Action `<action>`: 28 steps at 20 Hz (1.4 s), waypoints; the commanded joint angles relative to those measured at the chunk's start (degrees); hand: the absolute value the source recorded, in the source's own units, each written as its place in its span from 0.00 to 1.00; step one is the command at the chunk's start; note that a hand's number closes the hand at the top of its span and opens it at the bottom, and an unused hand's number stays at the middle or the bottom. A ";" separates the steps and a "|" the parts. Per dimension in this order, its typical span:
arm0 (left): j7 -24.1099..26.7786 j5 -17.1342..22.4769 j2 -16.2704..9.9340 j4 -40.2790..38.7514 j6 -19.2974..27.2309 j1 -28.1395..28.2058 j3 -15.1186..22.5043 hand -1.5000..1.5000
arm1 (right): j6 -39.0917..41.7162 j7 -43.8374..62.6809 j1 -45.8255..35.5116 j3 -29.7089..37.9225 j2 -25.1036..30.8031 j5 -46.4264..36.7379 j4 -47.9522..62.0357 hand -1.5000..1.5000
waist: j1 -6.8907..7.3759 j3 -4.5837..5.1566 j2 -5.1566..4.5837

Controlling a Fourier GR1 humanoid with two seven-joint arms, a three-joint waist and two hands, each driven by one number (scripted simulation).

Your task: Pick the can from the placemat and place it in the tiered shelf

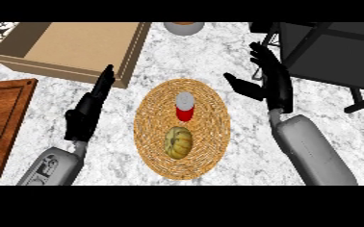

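Note:
A red can [185, 107] with a silver top stands upright near the middle of a round woven placemat [206, 139]. My right hand [273, 81] hovers to the right of the placemat, open, fingers pointing up and thumb out toward the can, not touching it. My left hand [91, 106] rests open to the left of the placemat, fingers straight. The dark tiered shelf [320, 48] fills the upper right corner, just behind my right hand.
A yellow-green squash [178, 142] lies on the placemat right in front of the can. A shallow cardboard tray [74, 48] sits upper left, a wooden board [14, 110] at the left edge, a grey bowl [184, 27] at the top.

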State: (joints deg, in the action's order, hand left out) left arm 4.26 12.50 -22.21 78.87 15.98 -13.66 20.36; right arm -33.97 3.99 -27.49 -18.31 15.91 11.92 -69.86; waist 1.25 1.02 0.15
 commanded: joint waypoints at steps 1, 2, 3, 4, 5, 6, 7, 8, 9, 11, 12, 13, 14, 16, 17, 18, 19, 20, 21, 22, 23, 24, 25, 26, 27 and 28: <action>-0.18 0.51 0.45 0.29 -0.68 -0.09 -0.51 0.50 | -10.29 -8.95 5.66 3.49 -7.34 -1.34 5.57 0.00 | -0.70 -1.14 -0.58; -2.21 -1.38 1.88 -0.13 0.77 -0.98 1.25 0.50 | -8.22 -11.05 6.54 5.10 -7.35 0.47 5.16 0.00 | -1.19 -1.14 -0.45; -2.79 -0.22 -0.70 4.96 -1.26 2.13 0.68 0.50 | -3.88 -14.24 3.51 8.63 -7.95 3.66 8.12 0.00 | 0.01 -1.16 -0.37; -5.28 -0.53 0.46 4.56 -0.09 0.30 -0.33 0.50 | -0.71 -16.56 4.37 8.56 -8.59 4.50 6.83 0.00 | -0.64 -1.11 -0.28; -5.11 -1.91 1.13 4.94 -0.07 1.84 -0.09 0.50 | 2.37 -11.89 5.35 7.06 -6.61 4.39 2.84 0.00 | -1.05 -1.05 -0.13; -2.56 0.13 1.18 0.78 -3.00 0.42 -1.96 0.50 | 6.73 -8.39 2.21 5.21 -4.50 3.98 4.33 0.00 | -1.08 -1.02 -0.22; -1.45 -0.81 0.12 0.33 -2.46 0.13 -2.56 0.50 | 9.60 -5.16 1.99 3.64 -2.63 4.25 3.24 0.00 | -1.13 -1.01 -0.19; -1.88 -1.71 2.79 -0.90 -0.74 -0.56 -0.90 0.50 | 11.07 -1.69 -0.25 1.16 -0.36 2.29 3.59 0.00 | -1.23 -0.98 -0.21; -4.90 -0.36 0.05 3.95 -2.36 0.45 -1.87 0.50 | 13.86 -1.28 0.89 1.65 1.63 2.91 3.24 0.00 | -0.92 -1.02 -0.05; -3.73 -2.07 2.70 1.03 -0.86 -0.36 -0.46 0.50 | 13.28 6.21 -3.44 -3.31 2.24 -0.97 0.95 0.00 | -1.39 -0.93 0.03; -4.74 -2.44 1.68 4.66 -0.68 1.09 -0.24 0.50 | 14.72 9.41 -4.36 -2.95 4.26 -0.86 -0.09 0.00 | -1.09 -0.96 0.17; -2.61 -1.97 2.34 2.05 -1.24 2.69 -0.74 0.50 | 12.57 12.10 -5.51 -5.55 2.31 -3.26 -1.14 0.00 | -1.11 -0.92 0.09; -2.12 -3.02 3.50 0.50 -0.87 0.81 -0.24 0.50 | 16.31 15.56 -8.52 -4.38 4.69 -1.74 -1.74 0.00 | -1.36 -0.92 0.02; -4.11 -3.90 3.71 1.31 -0.03 0.00 -0.72 0.50 | 16.18 20.90 -10.56 -5.49 4.59 -3.70 -3.30 0.00 | -1.29 -0.96 0.03; -4.14 -2.56 2.80 4.61 -0.77 2.72 -1.22 0.50 | 18.29 23.07 -11.95 -4.55 6.84 -3.50 -2.34 0.00 | -0.88 -0.97 0.08; -2.75 -4.27 4.03 2.21 0.00 2.38 0.04 0.50 | 19.19 26.61 -12.91 -7.36 6.01 -4.31 -5.02 0.00 | -1.23 -0.94 0.13; -3.19 -3.36 3.85 0.22 -1.33 0.59 -0.77 0.50 | 21.96 29.71 -15.81 -7.87 7.12 -4.05 -4.78 0.00 | -1.35 -0.90 0.05; -4.67 -3.44 2.22 3.70 -1.10 1.54 -1.39 0.50 | 23.22 31.08 -15.46 -8.81 7.54 -4.69 -4.68 0.00 | -0.93 -0.95 0.15; -3.24 -2.08 1.93 1.79 -2.96 1.13 -2.35 0.50 | 26.94 33.59 -18.26 -9.25 8.52 -3.82 -3.41 0.00 | -0.76 -0.90 0.00; -5.12 -3.24 3.23 2.73 -0.48 0.64 -1.70 0.50 | 29.22 35.21 -18.26 -11.65 8.11 -4.03 -4.82 0.00 | -0.83 -0.92 0.13; -3.16 -3.52 2.35 2.65 -1.66 1.90 -1.69 0.50 | 30.92 37.00 -17.73 -12.42 9.13 -4.12 -6.94 0.00 | -1.16 -0.92 0.20; -3.41 -3.31 3.20 2.50 -1.79 1.38 -1.21 0.50 | 33.64 39.71 -21.13 -13.69 8.85 -4.25 -4.83 0.00 | -0.60 -0.88 0.06; -4.65 -4.55 4.12 4.90 0.10 2.70 0.06 0.50 | 35.76 41.24 -22.97 -12.88 10.06 -3.95 -4.57 0.00 | -0.35 -0.94 0.14; -3.76 -3.47 3.41 1.44 -2.04 1.77 -1.34 0.50 | 35.77 44.18 -24.81 -14.17 8.66 -5.15 -5.61 0.00 | -0.82 -0.91 0.00; -1.98 -3.90 4.28 0.66 -1.22 1.20 -1.96 0.50 | 38.94 46.96 -26.26 -13.32 9.76 -3.43 -5.91 0.00 | -1.06 -0.90 -0.01; -3.76 -4.89 4.73 0.53 -0.61 0.10 -1.40 0.50 | 37.25 47.12 -23.97 -16.56 7.75 -6.69 -6.39 0.00 | -1.24 -0.95 -0.02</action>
State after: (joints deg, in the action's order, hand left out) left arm 0.76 8.66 -18.51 80.70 14.87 -12.41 19.06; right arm -0.79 44.42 -49.10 -31.16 24.28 7.38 -75.13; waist 0.31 0.10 0.21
